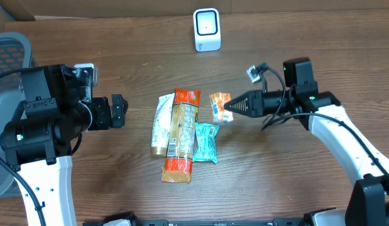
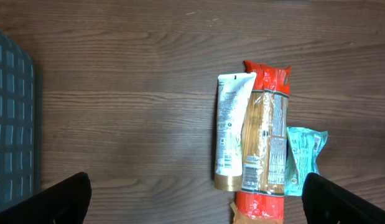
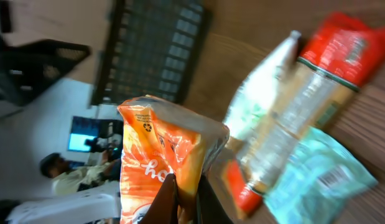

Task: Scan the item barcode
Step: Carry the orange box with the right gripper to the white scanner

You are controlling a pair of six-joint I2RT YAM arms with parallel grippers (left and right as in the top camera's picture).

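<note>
My right gripper [image 1: 230, 108] is shut on an orange snack packet [image 1: 220, 107], pinching its edge and holding it lifted just right of the pile. In the right wrist view the orange packet [image 3: 156, 155] rises crumpled from between the dark fingers [image 3: 164, 200]. A white scanner [image 1: 207, 29] stands at the back centre of the table. My left gripper [image 1: 119, 111] is open at the left, pointing toward the pile, with nothing between its fingertips [image 2: 61, 199].
On the table lie a white tube [image 1: 160, 124], a long red-ended pasta pack [image 1: 181, 135] and a teal packet [image 1: 205, 142] side by side. A grey plastic basket [image 1: 9, 53] stands at the far left.
</note>
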